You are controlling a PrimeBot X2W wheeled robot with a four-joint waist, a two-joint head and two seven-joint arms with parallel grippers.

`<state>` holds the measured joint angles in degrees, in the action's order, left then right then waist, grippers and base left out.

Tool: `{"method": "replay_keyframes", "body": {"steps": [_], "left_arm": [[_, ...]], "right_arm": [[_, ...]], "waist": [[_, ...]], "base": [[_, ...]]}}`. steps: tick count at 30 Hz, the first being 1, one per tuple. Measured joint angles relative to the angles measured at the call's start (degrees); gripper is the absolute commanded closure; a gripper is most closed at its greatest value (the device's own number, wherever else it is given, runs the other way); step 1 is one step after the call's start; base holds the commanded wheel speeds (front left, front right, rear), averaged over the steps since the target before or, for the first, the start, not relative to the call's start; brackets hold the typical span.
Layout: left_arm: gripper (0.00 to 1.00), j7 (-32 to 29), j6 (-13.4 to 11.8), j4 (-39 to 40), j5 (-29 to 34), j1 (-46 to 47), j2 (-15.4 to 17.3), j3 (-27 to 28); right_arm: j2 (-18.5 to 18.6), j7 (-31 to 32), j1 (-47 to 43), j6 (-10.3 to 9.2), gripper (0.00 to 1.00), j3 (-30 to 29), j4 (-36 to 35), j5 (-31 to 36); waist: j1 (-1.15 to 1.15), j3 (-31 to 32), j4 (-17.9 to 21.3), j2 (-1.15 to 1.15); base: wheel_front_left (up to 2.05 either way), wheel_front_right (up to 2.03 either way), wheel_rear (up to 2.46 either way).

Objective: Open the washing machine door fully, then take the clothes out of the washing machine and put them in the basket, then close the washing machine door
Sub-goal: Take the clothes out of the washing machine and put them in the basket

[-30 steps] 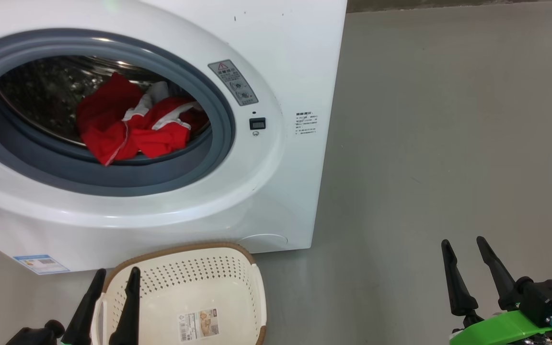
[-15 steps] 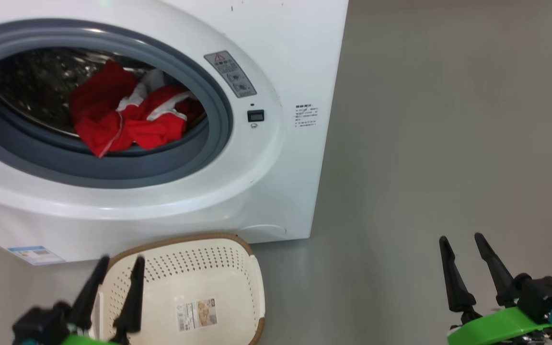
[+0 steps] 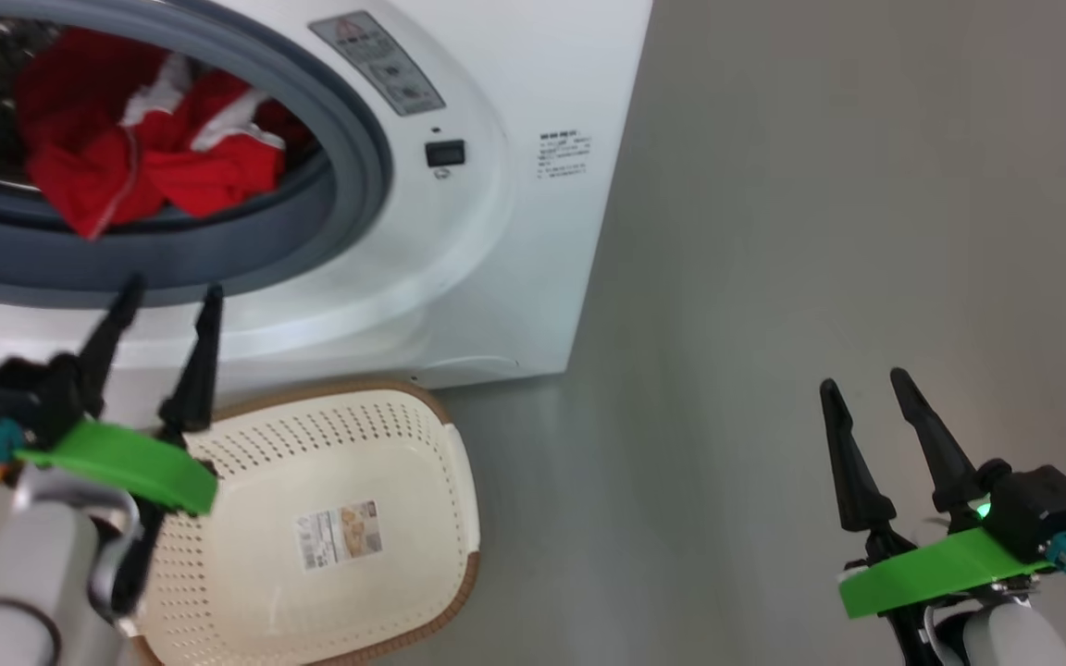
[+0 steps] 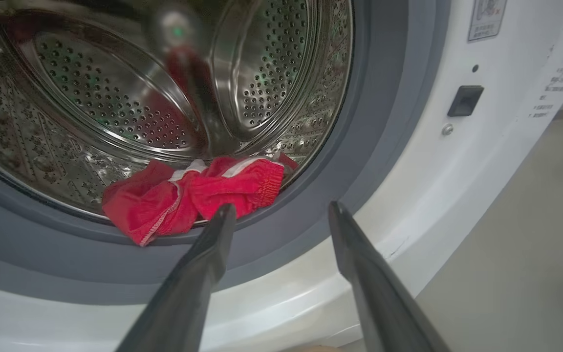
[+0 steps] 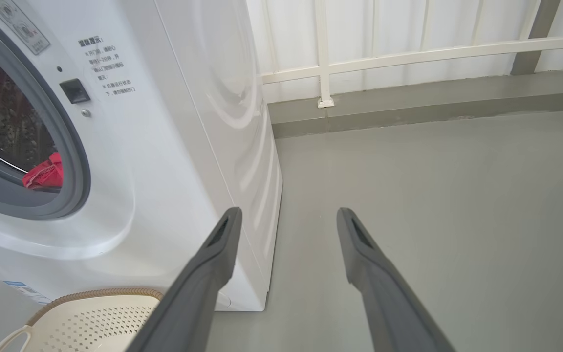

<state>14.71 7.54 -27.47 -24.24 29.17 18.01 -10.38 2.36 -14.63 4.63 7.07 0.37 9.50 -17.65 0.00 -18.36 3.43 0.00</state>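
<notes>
Both wide and empty: left gripper (image 3: 172, 283) faces clothes (image 4: 188, 195) seemingly draped over grey seal (image 4: 374, 98); right gripper (image 3: 863, 377) above floor (image 3: 774, 231).

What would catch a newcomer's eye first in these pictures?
The bright red clothes stand out most, heaped at the front of the steel drum of the white washing machine, upper left in the head view. Next comes the cream basket on the floor below it, with the open left end effector pointing at the drum.
</notes>
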Motion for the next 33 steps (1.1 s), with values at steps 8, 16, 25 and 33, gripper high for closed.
{"method": "replay_keyframes", "body": {"steps": [8, 16, 25, 33], "left_arm": [[0.00, 0.0, 0.0, -6.9, 2.0, 11.5, 5.0, -3.1], [0.00, 0.0, 0.0, -10.7, 5.0, 18.7, 9.3, -5.7], [0.00, 0.0, 0.0, -14.3, 7.4, 24.1, 10.3, -5.4], [0.00, 0.0, 0.0, -20.2, 8.8, 27.5, 11.1, -2.6]], "right_arm": [[0.0, 0.0, 3.0, 0.00, 0.00, 0.7, -1.0, -0.7], [0.1, 0.0, 5.2, 0.00, 0.00, 2.4, -2.8, -2.5], [0.0, 0.0, 6.2, 0.00, 0.00, 4.1, -3.4, -3.0], [0.0, 0.0, 6.2, 0.00, 0.00, 4.8, -3.5, -3.1]], "waist": [[0.00, -6.0, 2.9, 0.00], [0.00, -10.6, 6.1, 0.00], [0.00, -14.6, 8.6, 0.00], [0.00, -15.7, 10.2, 0.00]], "base": [[0.00, 0.00, 0.00], [0.00, 0.00, 0.00], [0.00, 0.00, 0.00], [0.00, 0.00, 0.00]]}}
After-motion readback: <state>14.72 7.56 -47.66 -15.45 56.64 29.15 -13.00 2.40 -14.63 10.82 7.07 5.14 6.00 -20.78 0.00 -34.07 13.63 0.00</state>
